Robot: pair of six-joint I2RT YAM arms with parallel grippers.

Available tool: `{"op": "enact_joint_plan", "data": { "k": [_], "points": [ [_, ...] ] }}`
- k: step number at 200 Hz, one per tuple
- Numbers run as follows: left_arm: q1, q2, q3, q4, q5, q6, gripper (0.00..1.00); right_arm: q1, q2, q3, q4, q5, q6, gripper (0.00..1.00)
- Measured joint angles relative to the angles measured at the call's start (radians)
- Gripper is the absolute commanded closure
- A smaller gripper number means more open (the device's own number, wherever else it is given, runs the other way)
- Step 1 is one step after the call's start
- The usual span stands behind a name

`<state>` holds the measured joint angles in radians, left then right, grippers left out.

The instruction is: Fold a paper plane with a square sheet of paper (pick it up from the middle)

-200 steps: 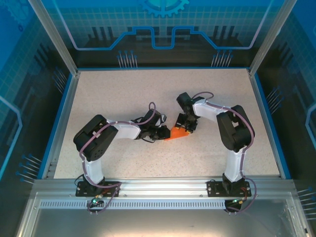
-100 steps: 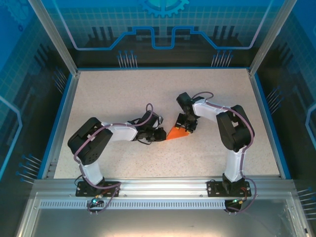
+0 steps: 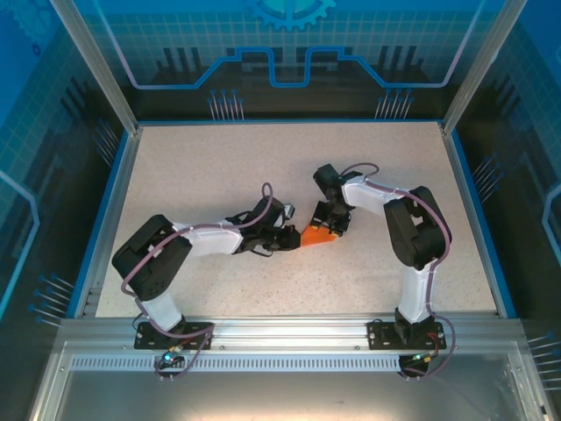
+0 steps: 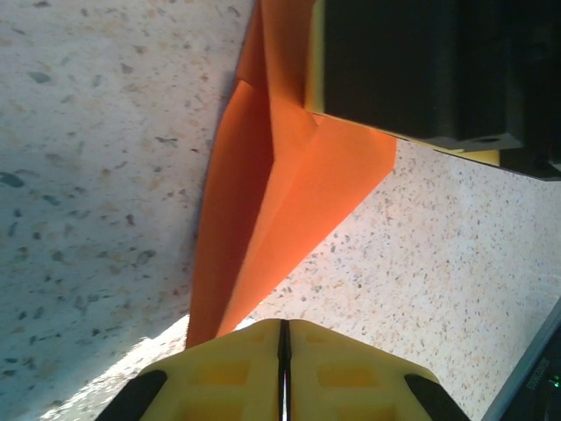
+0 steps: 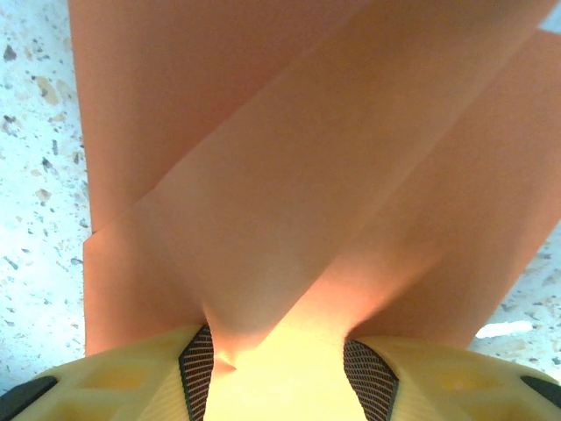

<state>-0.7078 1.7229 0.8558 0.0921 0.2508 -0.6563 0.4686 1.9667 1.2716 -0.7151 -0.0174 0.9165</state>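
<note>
The orange paper (image 3: 317, 238) lies folded on the table between the two grippers, a pointed shape with a centre crease (image 4: 289, 193). My left gripper (image 3: 294, 237) is at its left end with its yellow jaws shut to a thin slit (image 4: 282, 338). The paper's narrow end runs under the left finger (image 4: 219, 373); whether it is pinched I cannot tell. My right gripper (image 3: 331, 224) sits on the paper's right part, its dark body showing in the left wrist view (image 4: 412, 70). Its jaws stand apart (image 5: 280, 373), with paper (image 5: 307, 175) bulging across the gap between the mesh pads (image 5: 196, 373).
The speckled table (image 3: 219, 167) has a blue rim (image 3: 112, 210) and metal frame posts at the back corners. Both arm bases sit on the rail at the near edge (image 3: 280, 338). Both forearms reach in towards the middle.
The left gripper has risen and closed a little, its elbow swinging back and left. Less orange shows now. The right arm has not moved.
</note>
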Motion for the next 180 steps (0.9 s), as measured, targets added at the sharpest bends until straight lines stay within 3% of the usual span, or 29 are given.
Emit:
{"op": "enact_joint_plan", "data": {
  "k": [180],
  "points": [
    [-0.015,0.092,0.066,-0.041,-0.052,-0.019,0.85,0.0,0.002,0.0,-0.003,0.0,0.0,0.49]
  ]
}}
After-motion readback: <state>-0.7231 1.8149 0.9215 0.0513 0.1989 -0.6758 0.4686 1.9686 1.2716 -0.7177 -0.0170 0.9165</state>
